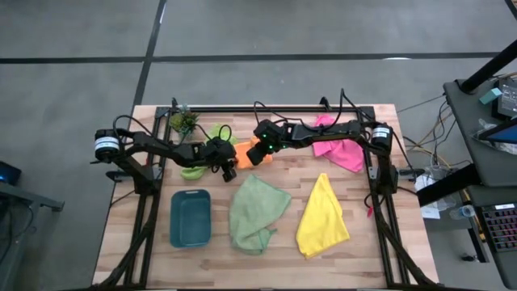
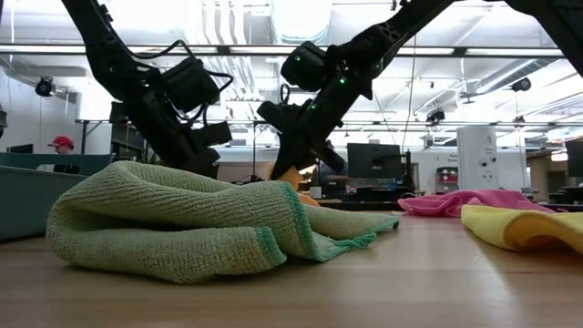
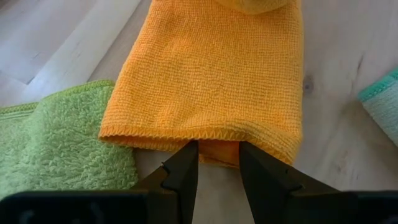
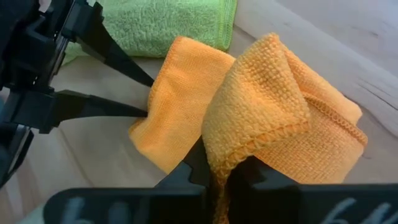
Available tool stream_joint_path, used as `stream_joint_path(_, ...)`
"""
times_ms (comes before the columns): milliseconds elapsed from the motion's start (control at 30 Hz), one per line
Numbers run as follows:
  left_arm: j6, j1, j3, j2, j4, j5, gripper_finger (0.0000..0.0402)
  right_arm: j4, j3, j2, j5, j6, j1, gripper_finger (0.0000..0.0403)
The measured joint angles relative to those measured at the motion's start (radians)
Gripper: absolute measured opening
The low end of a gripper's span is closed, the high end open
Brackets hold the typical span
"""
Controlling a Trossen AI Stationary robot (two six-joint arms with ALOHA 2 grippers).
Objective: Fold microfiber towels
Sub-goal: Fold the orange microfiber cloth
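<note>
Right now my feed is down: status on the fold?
Both grippers on orange towel: right shut on one end, left fingers straddling the opposite edge. Lime towel alongside, not blocking.

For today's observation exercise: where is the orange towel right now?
In the high view the orange towel lies mid-table toward the far edge, gripped by the right pincer with the left pincer open at its edge, beside the lime green towel.

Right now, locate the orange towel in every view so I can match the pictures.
High view: orange towel, back centre, between both hands.
Low view: only a sliver behind the sage green towel.
Left wrist view: fills the middle.
Right wrist view: centre.
Shared landmark: lime green towel, beside it.
</note>
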Motion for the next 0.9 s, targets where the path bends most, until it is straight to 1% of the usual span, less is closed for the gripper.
stream_joint_path(200, 0.000, 0.000, 0.000, 0.000, 0.003, 0.000, 0.0102, -0.001, 0.000, 0.000, 0.000, -0.019, 0.001, 0.0013)
stream_joint_path(333, 0.000, 0.000, 0.000, 0.000, 0.019, 0.000, 0.0102, -0.001, -0.002, 0.000, 0.002, -0.075, 0.006, 0.0013)
stream_joint_path(533, 0.000, 0.000, 0.000, 0.000, 0.021, 0.000, 0.0102, 0.000, -0.004, 0.000, 0.036, -0.019, 0.008, 0.0018)
stream_joint_path(667, 0.000, 0.000, 0.000, 0.000, 0.021, 0.000, 0.0102, -0.001, -0.004, 0.000, 0.037, -0.018, 0.010, 0.0046)
stream_joint_path(900, 0.000, 0.000, 0.000, 0.000, 0.021, 0.000, 0.0102, 0.035, -0.004, 0.000, 0.037, -0.010, 0.011, 0.0109)
